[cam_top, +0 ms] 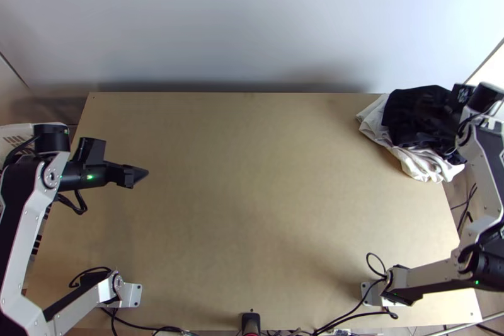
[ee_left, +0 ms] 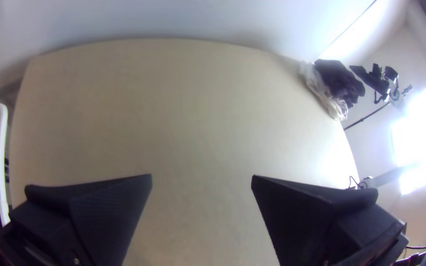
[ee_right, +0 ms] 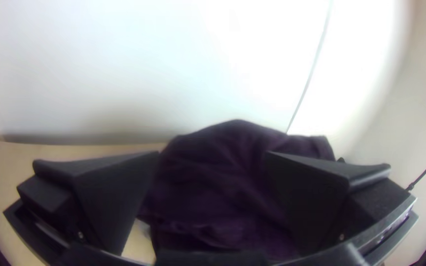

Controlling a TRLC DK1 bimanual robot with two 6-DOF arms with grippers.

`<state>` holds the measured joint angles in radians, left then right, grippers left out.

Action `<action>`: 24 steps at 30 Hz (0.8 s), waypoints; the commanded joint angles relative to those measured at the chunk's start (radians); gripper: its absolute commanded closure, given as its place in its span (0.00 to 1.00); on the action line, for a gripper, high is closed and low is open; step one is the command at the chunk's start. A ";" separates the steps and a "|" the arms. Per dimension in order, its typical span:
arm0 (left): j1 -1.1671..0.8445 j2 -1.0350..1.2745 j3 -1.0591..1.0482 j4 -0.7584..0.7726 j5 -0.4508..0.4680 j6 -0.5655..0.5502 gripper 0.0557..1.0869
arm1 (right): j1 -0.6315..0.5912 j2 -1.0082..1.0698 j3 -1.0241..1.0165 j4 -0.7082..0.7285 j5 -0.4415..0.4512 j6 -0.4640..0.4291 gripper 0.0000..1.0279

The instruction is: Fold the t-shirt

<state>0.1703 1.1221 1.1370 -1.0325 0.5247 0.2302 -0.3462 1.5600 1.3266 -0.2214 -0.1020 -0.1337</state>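
1. Lying bunched at the far right corner of the light wooden table, a dark cloth sits on top of a crumpled white cloth; which of them is the t-shirt cannot be told.
2. The right gripper is over the right side of the pile. In its wrist view, its jaws stand wide apart, with dark fabric seen across the gap; no pinch on the fabric is visible, and whether they touch it cannot be told.
3. Across the table, the left gripper hangs over the left side, well apart from the pile, its jaws spread wide with nothing between them.
4. A white basket stands just beside the table's left edge.
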 commanded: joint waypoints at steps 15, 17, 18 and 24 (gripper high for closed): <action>0.012 -0.469 -0.338 0.551 -0.287 -0.089 0.05 | 0.233 -0.489 -0.279 -0.190 -0.004 0.292 0.04; 0.012 -0.502 -0.376 0.542 -0.305 -0.101 0.05 | 0.256 -0.551 -0.354 -0.196 -0.002 0.284 0.04; 0.012 -0.509 -0.390 0.529 -0.307 -0.103 0.05 | 0.266 -0.574 -0.380 -0.208 -0.002 0.279 0.04; 0.000 -0.538 -0.516 0.578 -0.328 -0.111 0.05 | 0.392 -0.756 -0.560 -0.289 0.038 0.275 0.04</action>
<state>0.1787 0.6540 0.7559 -0.5194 0.2337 0.1303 -0.0662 1.0023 0.9726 -0.4591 -0.1051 0.1226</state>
